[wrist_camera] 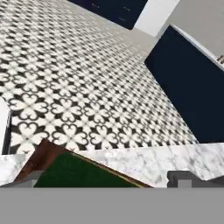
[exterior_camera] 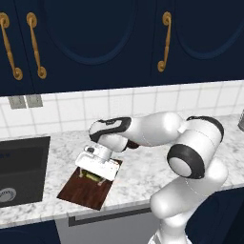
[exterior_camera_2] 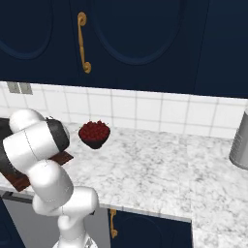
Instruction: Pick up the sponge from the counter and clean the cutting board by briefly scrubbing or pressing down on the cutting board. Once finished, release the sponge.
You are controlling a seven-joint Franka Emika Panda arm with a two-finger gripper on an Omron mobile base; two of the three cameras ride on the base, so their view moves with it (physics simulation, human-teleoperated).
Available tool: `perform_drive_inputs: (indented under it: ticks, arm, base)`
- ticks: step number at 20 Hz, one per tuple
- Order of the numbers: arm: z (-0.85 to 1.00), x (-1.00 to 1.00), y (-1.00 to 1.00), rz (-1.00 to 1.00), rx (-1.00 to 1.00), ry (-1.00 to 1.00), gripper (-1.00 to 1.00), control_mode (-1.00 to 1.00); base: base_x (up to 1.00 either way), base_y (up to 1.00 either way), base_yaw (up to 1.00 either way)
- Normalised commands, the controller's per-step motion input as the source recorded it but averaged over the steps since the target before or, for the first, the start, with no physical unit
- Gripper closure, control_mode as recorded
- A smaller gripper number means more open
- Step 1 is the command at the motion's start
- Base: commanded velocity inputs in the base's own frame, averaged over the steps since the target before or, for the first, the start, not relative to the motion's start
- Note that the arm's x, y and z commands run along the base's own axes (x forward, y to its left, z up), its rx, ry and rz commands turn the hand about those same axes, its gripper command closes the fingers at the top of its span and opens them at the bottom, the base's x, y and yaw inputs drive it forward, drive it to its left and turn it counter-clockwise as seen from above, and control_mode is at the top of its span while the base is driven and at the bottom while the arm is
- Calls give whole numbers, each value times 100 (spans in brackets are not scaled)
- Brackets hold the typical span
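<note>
The dark reddish-brown cutting board [exterior_camera: 81, 193] lies on the marble counter [exterior_camera: 143, 174] near its front edge, right of the sink. My gripper [exterior_camera: 92, 175] is down on the board's far end, the hand tilted. In the hand view the sponge [wrist_camera: 83, 173] shows its dark green top and a thin yellow edge, resting on the cutting board [wrist_camera: 37, 157] between my fingertips [wrist_camera: 183, 178]. The gripper [wrist_camera: 105, 181] stands wide, and a strip of marble shows between the sponge and the right fingertip, so it looks open around the sponge. A corner of the cutting board [exterior_camera_2: 64, 157] peeks out behind my arm.
A dark sink basin [exterior_camera: 21, 169] is set into the counter left of the board. A dark bowl of red fruit [exterior_camera_2: 94, 133] stands behind the arm near the tiled wall. A grey canister [exterior_camera_2: 240, 140] sits at the far right. Dark blue cabinets hang above.
</note>
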Motion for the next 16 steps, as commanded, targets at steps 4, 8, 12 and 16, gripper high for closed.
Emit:
perform_drive_inputs:
  ticks: [4,8,12,16]
  arm:
    - [0,68,-36,34,57,34,-100,-100]
    - [-26,90,-49,33,37,6,-100,-100]
    - [-61,96,-96,12,14,5,-100,-100]
    - [-20,63,-96,-18,-15,3,-100,-100]
  base:
    - [0,0,0]
    - [0,0,0]
    - [0,0,0]
    - [0,0,0]
